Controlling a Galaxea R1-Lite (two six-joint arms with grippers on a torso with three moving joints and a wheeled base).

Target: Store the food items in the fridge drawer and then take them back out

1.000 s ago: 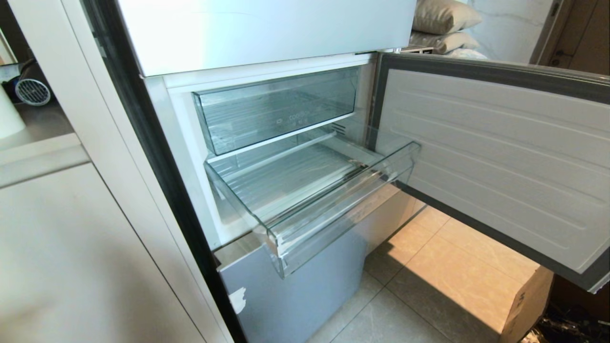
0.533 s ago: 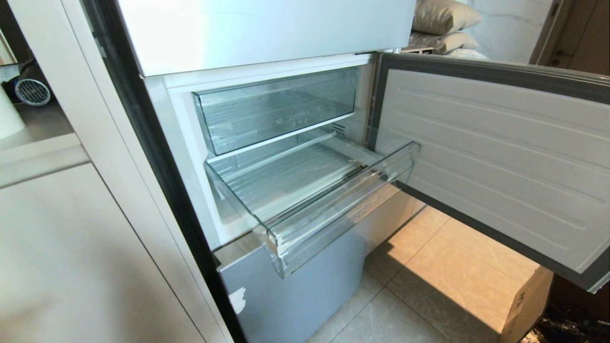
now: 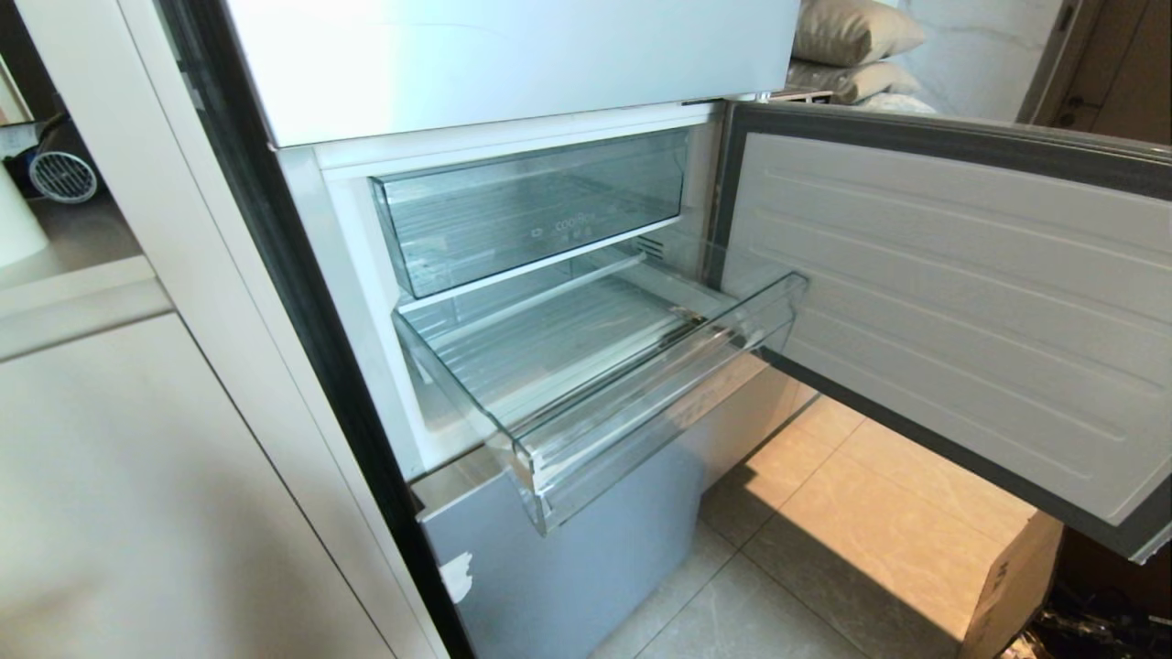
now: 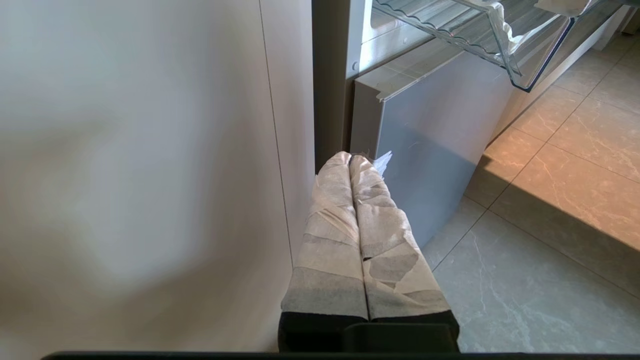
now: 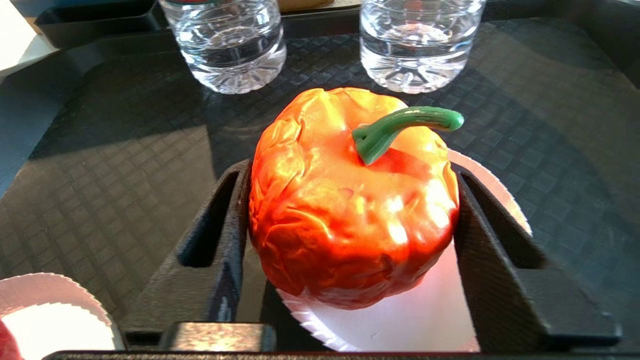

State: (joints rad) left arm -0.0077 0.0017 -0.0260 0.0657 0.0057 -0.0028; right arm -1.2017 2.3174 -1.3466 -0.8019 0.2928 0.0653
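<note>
Head view, fridge drawer (image 3: 586,403): pulled out from the fridge, open at the top, nothing visible on its ribbed floor; the upper clear drawer (image 3: 531,206) sits pushed in above it; the fridge door (image 3: 961,311) stands swung open on the robot's right.
Head view, arms: neither gripper in view; no food item in view.
Left wrist view, left gripper (image 4: 356,165): taped fingers pressed together, holding nothing; it hangs low beside the white cabinet panel (image 4: 140,175), pointing toward the grey lower fridge front (image 4: 430,130); a corner of the fridge drawer shows above and beyond it; judged parked.
Right wrist view, red-orange fruit (image 5: 350,200): sits on a white paper plate (image 5: 400,315) on the black tray (image 5: 110,150), directly between the two black fingers (image 5: 215,250); green stem (image 5: 400,127) up, its tip bent toward one finger.
Right wrist view, right gripper (image 5: 350,235): both fingers lie flush against the fruit's flanks; fruit not lifted, base on the plate; whether the hold is firm cannot be told.
Right wrist view, surroundings: two clear water bottles (image 5: 230,45) stand beyond the fruit, apart from it; a second paper plate (image 5: 45,315) lies at the tray's near edge.
Deciding relation: fruit centred between the right fingers, round, no long axis to align; the right arm is the nearer one; judged next need: secure the hold, lift straight off the plate, carry to the open drawer.
</note>
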